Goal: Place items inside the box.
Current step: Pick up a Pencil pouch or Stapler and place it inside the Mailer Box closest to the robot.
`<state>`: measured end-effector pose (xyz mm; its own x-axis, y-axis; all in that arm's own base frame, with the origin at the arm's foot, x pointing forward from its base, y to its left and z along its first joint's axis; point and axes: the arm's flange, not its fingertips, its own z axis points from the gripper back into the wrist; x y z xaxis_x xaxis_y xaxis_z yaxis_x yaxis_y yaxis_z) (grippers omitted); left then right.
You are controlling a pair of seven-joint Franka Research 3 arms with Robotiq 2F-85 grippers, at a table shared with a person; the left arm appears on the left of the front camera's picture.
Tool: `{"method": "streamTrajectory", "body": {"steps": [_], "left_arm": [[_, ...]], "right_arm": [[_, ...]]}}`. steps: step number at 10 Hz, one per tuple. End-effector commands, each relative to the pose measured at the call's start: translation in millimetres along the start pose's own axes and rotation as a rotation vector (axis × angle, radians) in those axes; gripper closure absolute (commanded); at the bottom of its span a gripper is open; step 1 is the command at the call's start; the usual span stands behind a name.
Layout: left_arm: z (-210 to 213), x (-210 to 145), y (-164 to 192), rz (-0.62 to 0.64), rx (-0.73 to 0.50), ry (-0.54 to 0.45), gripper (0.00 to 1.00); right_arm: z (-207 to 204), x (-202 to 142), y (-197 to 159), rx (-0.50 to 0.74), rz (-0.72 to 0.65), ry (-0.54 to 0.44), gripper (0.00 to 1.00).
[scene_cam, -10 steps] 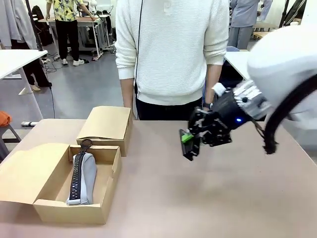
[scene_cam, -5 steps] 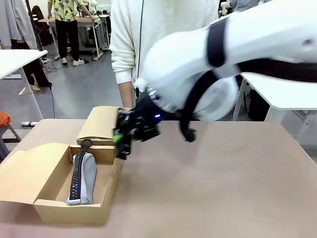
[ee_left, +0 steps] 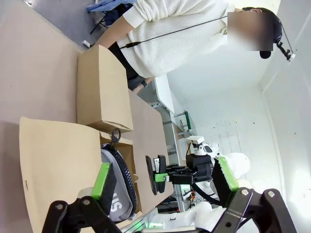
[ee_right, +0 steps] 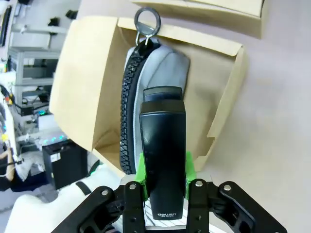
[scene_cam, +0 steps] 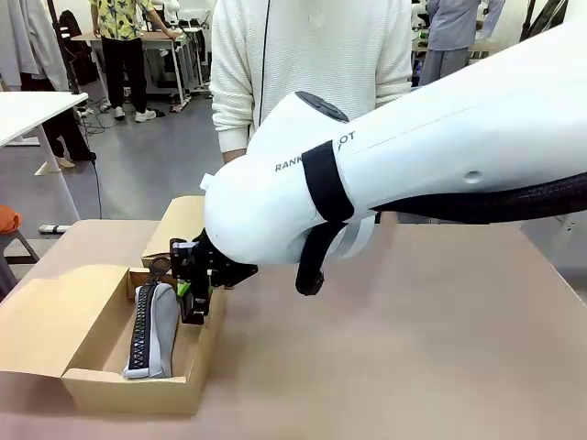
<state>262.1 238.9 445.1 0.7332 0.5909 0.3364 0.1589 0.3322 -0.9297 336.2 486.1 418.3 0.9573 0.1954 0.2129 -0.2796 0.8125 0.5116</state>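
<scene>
One black stapler [ee_right: 163,145] is clamped between the green pads of the right gripper [scene_cam: 194,295]. Its arm reaches across the table [scene_cam: 413,348] to the open box [scene_cam: 138,394] on the robot's left. Seen from the front, the fingers point down just inside the box's 3 o'clock wall. The stapler hangs low over the interior, and I cannot tell whether its tip touches anything.

A grey pencil case [scene_cam: 151,330] already lies in the box with its long axis running 12 to 6 o'clock and the zipper ring at the 12 o'clock end. In the right wrist view the stapler's long axis also runs 12 to 6, close to parallel with the case. Its far end overlaps the case's flank, and bare cardboard floor shows at about 2 o'clock from that end, between the case and the wall.

That strip looks like the place to let go. A release from here could leave the stapler leaning on the case, so a small shift toward 2 o'clock in the wrist view would probably lay it flat alongside.

The left gripper [ee_left: 165,177] has its fingers spread with nothing between them and sits farther from the box, so the right arm is the nearer one. A closed second box [scene_cam: 179,229] stands just beyond the open one at 12 o'clock. A person [scene_cam: 312,73] stands at the table's far edge.
</scene>
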Motion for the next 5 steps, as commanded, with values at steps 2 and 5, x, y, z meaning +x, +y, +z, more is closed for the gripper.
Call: {"method": "streamTrajectory", "body": {"steps": [2, 5], "left_arm": [[-1, 1, -2, -0.012, -0.024, -0.013, 0.00], [-1, 1, -2, -0.012, -0.024, -0.013, 0.00]], "right_arm": [[-18, -6, 12, -0.068, 0.056, -0.012, 0.68], [-33, 0, 20, -0.067, 0.056, 0.015, 0.68]]}}
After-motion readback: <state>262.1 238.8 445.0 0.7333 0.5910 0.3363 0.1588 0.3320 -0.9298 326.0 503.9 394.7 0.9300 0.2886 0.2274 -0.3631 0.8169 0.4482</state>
